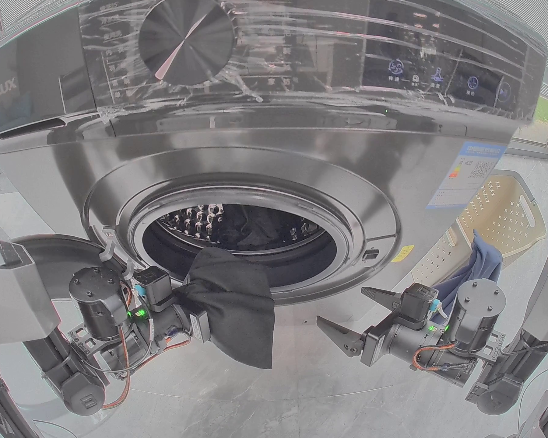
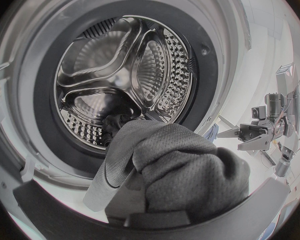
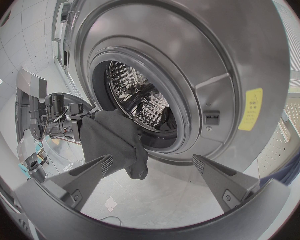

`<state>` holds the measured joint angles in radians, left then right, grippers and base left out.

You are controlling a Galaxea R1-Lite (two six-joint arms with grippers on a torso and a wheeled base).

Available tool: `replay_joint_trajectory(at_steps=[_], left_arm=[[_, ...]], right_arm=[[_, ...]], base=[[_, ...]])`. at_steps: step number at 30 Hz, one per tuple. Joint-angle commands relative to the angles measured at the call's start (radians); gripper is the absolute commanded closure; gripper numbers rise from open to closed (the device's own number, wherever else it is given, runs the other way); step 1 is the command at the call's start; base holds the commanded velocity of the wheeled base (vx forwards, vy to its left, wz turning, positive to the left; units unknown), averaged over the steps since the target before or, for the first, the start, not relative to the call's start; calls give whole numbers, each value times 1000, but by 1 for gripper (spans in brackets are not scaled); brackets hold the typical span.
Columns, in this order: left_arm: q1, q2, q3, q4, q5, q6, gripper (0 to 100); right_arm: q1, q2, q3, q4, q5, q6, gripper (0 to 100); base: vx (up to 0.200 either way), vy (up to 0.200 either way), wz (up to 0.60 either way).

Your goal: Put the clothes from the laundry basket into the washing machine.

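Black garment (image 1: 237, 311) (image 2: 176, 170) (image 3: 113, 140): bunched in the left gripper (image 1: 216, 317) (image 3: 77, 131), which is clenched on it. The fingers are buried in the cloth. The upper fold lies at the lower lip of the port of the washing machine (image 1: 286, 153), at the lip's left part. The rest hangs free below and fwd of the gripper, outside the drum, w/ its lowest corner above the floor (image 1: 286, 396). Seen from the left wrist, the perforated knit covers the gripper, w/ the port directly behind it.

Left arm: wrist roughly horiz., low and in front of the port's lower-left edge, gripper pointing toward the opening. The open door (image 1: 55, 253) stands just behind it on the robot's left.

Right gripper (image 1: 341, 304) (image 2: 230, 142) (image 3: 150, 157): jaws spread wide, holding nothing. It is low, in front of the machine's lower-right front panel, and points toward the garment but is well apart from it. Right wrist also roughly horiz.

Containers:
- Drum (image 1: 249, 226) (image 2: 150, 67) (image 3: 140, 97): door open, dimpled steel wall and paddles visible. It holds a dark heap of clothes (image 1: 256, 226) (image 2: 115, 122) (image 3: 168, 119) at the bottom, toward the back.
- Laundry basket (image 1: 505, 214) (image 3: 290, 124): cream, perforated, on the floor just right of the machine. A blue garment (image 1: 481, 266) (image 3: 296, 164) drapes over its near rim, close behind the right wrist. Any other contents can't be made out.
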<state>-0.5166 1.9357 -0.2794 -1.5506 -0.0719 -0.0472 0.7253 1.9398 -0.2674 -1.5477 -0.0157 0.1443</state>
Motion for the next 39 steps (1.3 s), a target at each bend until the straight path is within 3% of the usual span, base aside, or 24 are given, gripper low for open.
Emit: replay_joint_trajectory(at_steps=[1, 8, 11, 13, 14, 15, 16, 18, 28, 31, 34, 39], left_arm=[[-10, 2, 2, 0, 0, 0, 100], [-33, 0, -9, 0, 6, 1, 100], [-62, 0, -15, 0, 49, -3, 100], [-109, 12, -35, 1, 107, -17, 100], [-114, 15, -38, 1, 112, -19, 100], [-131, 40, -75, 1, 121, -49, 100], [-135, 52, -90, 1, 121, -60, 100], [-141, 97, -146, 1, 126, -66, 100], [-108, 269, -302, 1, 129, -66, 100], [-76, 321, -377, 1, 130, -63, 100], [-33, 393, -555, 1, 135, -63, 100], [-16, 447, -652, 3, 130, -71, 100]], right_arm=[[0, 1, 1, 0, 0, 0, 0], [51, -9, 31, 1, 0, 0, 0], [74, -10, 40, 1, 0, -2, 0], [91, -12, 40, 0, 0, -2, 0], [92, -12, 40, 0, 0, -2, 0], [97, -10, 39, 0, 0, -2, 0], [97, -9, 39, 0, 0, -2, 0], [100, -9, 39, 0, 0, -2, 0], [126, -12, 39, 0, -1, -2, 0], [128, -12, 40, 0, -1, -2, 0], [128, -12, 40, 0, -3, -2, 0], [128, -12, 39, 0, -3, -2, 0]], base=[[0, 0, 0], [0, 0, 0], [0, 0, 0], [0, 0, 0], [0, 0, 0], [0, 0, 0], [0, 0, 0], [0, 0, 0], [0, 0, 0], [0, 0, 0], [0, 0, 0], [0, 0, 0]])
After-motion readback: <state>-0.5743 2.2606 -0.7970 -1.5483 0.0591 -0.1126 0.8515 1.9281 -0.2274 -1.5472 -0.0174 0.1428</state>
